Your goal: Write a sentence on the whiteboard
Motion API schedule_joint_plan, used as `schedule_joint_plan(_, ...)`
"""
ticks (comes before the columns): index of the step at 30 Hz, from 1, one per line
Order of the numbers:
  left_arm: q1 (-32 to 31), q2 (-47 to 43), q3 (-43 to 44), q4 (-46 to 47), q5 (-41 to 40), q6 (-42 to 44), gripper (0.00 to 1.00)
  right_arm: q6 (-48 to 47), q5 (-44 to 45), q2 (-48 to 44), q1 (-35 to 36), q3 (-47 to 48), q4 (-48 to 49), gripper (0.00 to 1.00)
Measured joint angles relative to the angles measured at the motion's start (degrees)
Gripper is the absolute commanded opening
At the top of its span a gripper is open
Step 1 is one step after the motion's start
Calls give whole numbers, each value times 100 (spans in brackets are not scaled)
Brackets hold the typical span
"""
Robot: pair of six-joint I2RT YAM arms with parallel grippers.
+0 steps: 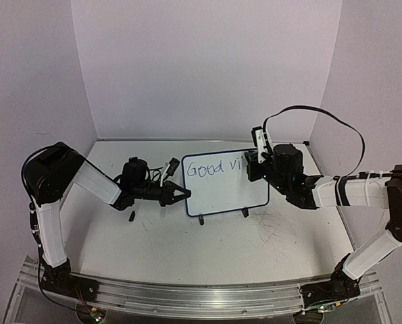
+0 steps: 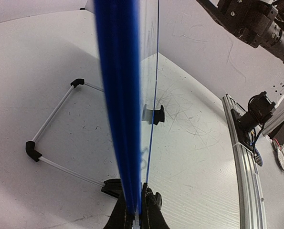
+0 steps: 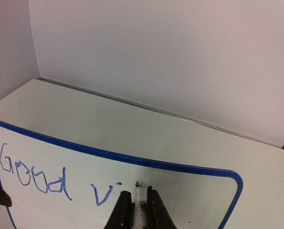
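Top external view, near edge first: a silver aluminium rail (image 1: 187,304) carries both arm bases. On the scratched grey-white tabletop (image 1: 160,246) a small black cap-like piece (image 1: 131,217) lies loose, near the lower left corner of the board.

The small rectangular whiteboard (image 1: 221,192), with a thin dark blue rounded-corner frame, stands upright mid-table on two little black feet (image 1: 201,219). The left gripper (image 1: 184,195) is clamped on the whiteboard's left edge. Left wrist view confirms: jaws pinched together on the blue frame, seen edge-on.

Thin dark handwritten lettering (image 1: 211,167) runs along the top of the whiteboard and reads "Good vi". The right gripper (image 3: 138,194) is at the upper right of the whiteboard, its jaws closed on a slim white marker (image 3: 142,207). Right wrist view: the marker tip touches the writing surface just right of the "i".

Plain pale walls (image 1: 207,67) stand behind the table.
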Motion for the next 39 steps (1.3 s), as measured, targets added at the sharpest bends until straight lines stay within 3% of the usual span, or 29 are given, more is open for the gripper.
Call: schedule_joint_plan(39, 0, -20, 0, -54, -13, -67, 0, 372, -52, -7, 4, -369, -26, 0)
